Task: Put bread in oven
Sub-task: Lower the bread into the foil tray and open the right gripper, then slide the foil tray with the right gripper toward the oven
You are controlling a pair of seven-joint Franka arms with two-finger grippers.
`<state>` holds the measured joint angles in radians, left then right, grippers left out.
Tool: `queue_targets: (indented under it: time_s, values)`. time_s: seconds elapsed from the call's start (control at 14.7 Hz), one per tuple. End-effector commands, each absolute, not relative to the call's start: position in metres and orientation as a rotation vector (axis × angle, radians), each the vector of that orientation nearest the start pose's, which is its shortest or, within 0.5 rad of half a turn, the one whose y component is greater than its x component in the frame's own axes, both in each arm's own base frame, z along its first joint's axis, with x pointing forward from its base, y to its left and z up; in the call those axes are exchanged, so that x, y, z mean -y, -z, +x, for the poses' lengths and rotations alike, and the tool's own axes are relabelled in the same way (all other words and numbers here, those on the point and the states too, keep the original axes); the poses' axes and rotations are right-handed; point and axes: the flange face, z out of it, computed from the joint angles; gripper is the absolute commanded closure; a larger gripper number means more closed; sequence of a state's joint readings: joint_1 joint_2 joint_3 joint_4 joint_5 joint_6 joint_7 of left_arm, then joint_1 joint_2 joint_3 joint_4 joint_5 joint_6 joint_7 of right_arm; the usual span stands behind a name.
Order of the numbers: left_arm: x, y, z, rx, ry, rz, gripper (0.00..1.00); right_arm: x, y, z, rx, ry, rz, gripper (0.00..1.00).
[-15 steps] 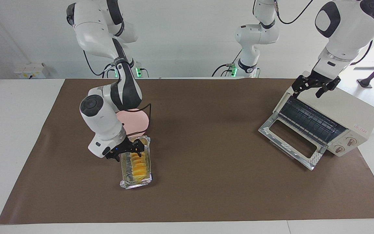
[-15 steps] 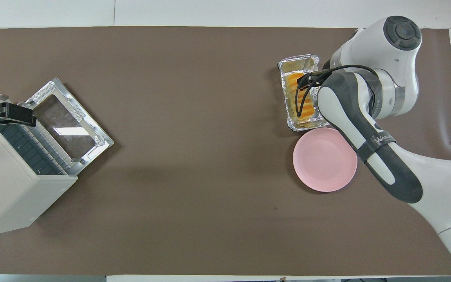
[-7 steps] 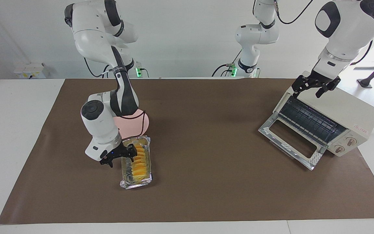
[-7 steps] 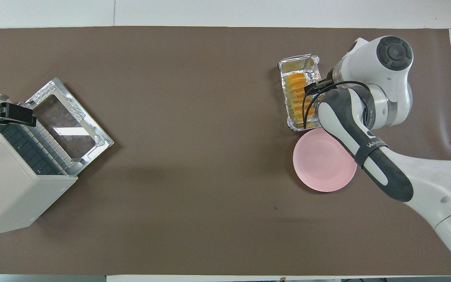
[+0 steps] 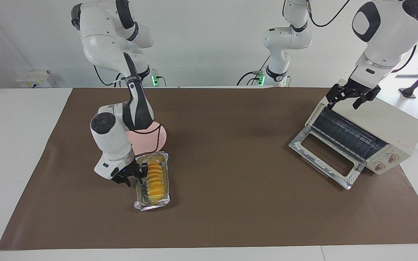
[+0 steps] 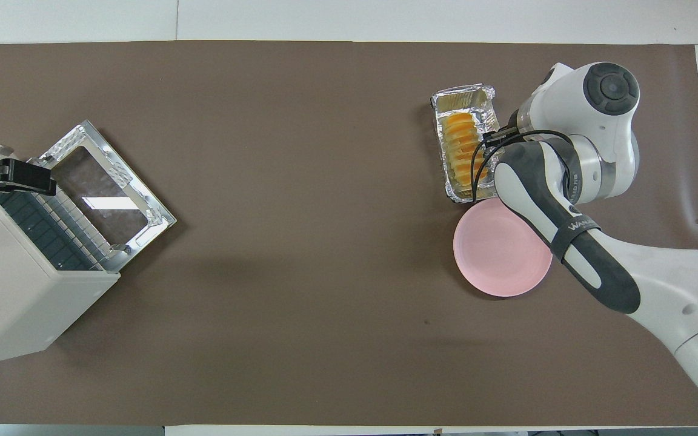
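The bread (image 5: 154, 178) lies in a foil tray (image 5: 152, 202) just beside the pink plate (image 5: 147, 143), farther from the robots. The right gripper (image 5: 130, 177) hangs at the tray's edge; I cannot tell its finger state. The left gripper (image 5: 352, 97), fingers spread, waits over the oven (image 5: 383, 125), whose door (image 5: 325, 158) is open.

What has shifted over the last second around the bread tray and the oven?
The right gripper slid off the bread to the foil tray's edge at the right arm's end and took hold of nothing. Bread, tray, pink plate, open oven and the left gripper over it stayed put.
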<state>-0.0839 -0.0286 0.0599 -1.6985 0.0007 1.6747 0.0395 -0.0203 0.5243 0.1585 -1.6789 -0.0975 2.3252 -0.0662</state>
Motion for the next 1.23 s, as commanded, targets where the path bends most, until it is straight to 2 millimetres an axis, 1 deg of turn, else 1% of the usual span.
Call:
queue_targets:
  time_s: [0.0,0.27,0.41,0.48,0.61,0.68,0.75,0.82,0.89,0.95,1.02,1.09,1.16]
  values:
    - [0.011,-0.589,0.547,-0.102,0.01,-3.156,0.0,-0.078,-0.314,0.677,0.419,0.206,-3.107,1.0]
    - [0.012,-0.589,0.547,-0.104,0.01,-3.156,0.0,-0.079,-0.316,0.676,0.424,0.196,-3.108,1.0]
    - [0.011,-0.589,0.547,-0.102,0.01,-3.156,0.0,-0.085,-0.32,0.677,0.434,0.187,-3.106,1.0]
    - [0.011,-0.589,0.547,-0.102,0.01,-3.156,0.0,-0.087,-0.326,0.678,0.43,0.165,-3.103,1.0]
    - [0.011,-0.589,0.547,-0.102,0.01,-3.156,0.0,-0.093,-0.349,0.683,0.428,0.105,-3.098,1.0]
    - [0.011,-0.589,0.547,-0.102,0.01,-3.156,0.0,-0.107,-0.36,0.683,0.43,0.086,-3.079,1.0]
    - [0.011,-0.589,0.547,-0.102,0.01,-3.156,0.0,-0.127,-0.372,0.681,0.407,0.062,-3.037,1.0]
    - [0.011,-0.589,0.547,-0.102,0.01,-3.156,0.0,-0.14,-0.381,0.68,0.339,0.027,-3.013,1.0]
    - [0.012,-0.589,0.547,-0.104,0.01,-3.156,0.0,-0.158,-0.394,0.678,0.27,0.011,-2.996,1.0]
    - [0.011,-0.589,0.547,-0.102,0.01,-3.156,0.0,-0.18,-0.406,0.675,0.209,-0.006,-2.987,1.0]
    - [0.011,-0.589,0.547,-0.102,0.01,-3.156,0.0,-0.204,-0.414,0.67,0.173,-0.004,-2.986,1.0]
    - [0.012,-0.589,0.547,-0.104,0.01,-3.156,0.0,-0.233,-0.418,0.663,0.164,0.004,-2.984,1.0]
    - [0.011,-0.589,0.547,-0.102,0.01,-3.156,0.0,-0.268,-0.419,0.65,0.16,0.011,-2.985,1.0]
